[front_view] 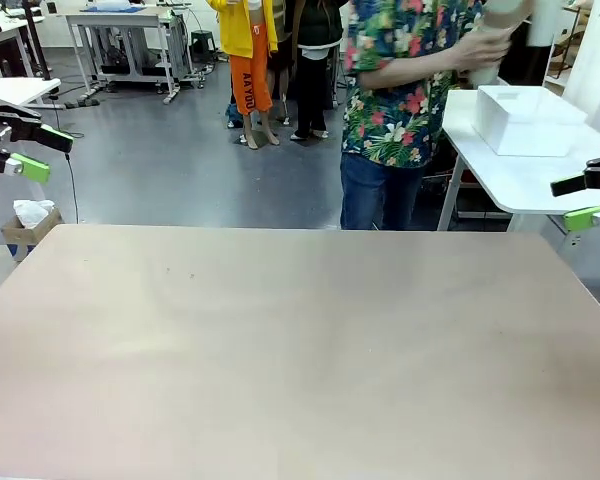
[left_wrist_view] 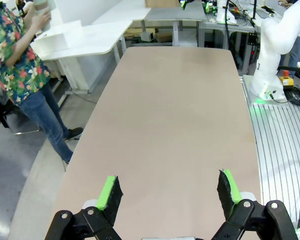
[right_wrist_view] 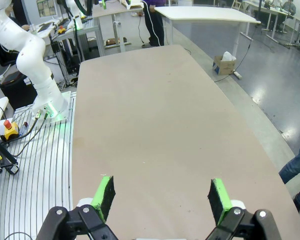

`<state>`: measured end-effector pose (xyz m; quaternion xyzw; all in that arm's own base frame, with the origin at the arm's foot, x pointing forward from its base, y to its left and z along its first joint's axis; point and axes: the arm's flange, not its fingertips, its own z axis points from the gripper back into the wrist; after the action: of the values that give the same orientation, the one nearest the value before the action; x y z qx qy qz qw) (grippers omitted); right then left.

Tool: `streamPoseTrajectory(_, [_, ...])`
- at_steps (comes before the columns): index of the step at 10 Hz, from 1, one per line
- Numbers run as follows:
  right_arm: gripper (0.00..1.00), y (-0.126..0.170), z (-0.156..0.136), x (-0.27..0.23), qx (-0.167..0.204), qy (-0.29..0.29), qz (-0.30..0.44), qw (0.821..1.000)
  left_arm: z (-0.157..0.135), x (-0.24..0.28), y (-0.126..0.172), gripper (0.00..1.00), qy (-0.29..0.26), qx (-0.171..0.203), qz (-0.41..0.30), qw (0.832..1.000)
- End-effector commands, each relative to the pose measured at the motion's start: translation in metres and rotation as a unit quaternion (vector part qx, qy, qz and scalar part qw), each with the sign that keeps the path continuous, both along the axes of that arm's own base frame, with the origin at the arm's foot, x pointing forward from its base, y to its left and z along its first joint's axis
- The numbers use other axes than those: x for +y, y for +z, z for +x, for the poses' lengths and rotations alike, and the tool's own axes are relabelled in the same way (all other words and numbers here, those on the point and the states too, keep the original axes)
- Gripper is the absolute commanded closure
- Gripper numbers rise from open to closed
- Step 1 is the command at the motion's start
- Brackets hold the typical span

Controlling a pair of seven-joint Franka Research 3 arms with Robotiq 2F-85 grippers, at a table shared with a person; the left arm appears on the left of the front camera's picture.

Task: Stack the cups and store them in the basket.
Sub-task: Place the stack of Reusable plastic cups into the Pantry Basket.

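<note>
While both pairs of fingers are standing spread and empty, we are holding the left gripper (left_wrist_view: 169,194) and right gripper (right_wrist_view: 160,196) above the bare table (front_view: 300,340). Setup step, we judge: the person's hand (front_view: 485,48) is lifting cups (front_view: 502,22) beside the basket (front_view: 528,120) on the side table (front_view: 525,175). Next calls for waiting. We are reading no labels.

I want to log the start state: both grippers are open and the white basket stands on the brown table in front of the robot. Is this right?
Not quite. The white basket stands on the white side table behind the person, not on the brown table; the front view shows it. Both the left gripper and right gripper are open.
</note>
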<state>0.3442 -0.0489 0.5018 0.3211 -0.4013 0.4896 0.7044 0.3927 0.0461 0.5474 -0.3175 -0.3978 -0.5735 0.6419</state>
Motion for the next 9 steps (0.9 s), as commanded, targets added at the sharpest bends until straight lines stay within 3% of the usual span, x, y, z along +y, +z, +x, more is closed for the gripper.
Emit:
streamPoseTrajectory(1, [0.0,0.0035,0.0012,0.0013,0.002,-0.005,0.012,1.0,0.001,-0.0006,0.0017,0.0,0.004,0.003,0.0,1.0])
streamPoseTrajectory(9, [0.0,0.0035,0.0012,0.0013,0.002,-0.005,0.012,1.0,0.001,-0.0006,0.0017,0.0,0.004,0.003,0.0,1.0])
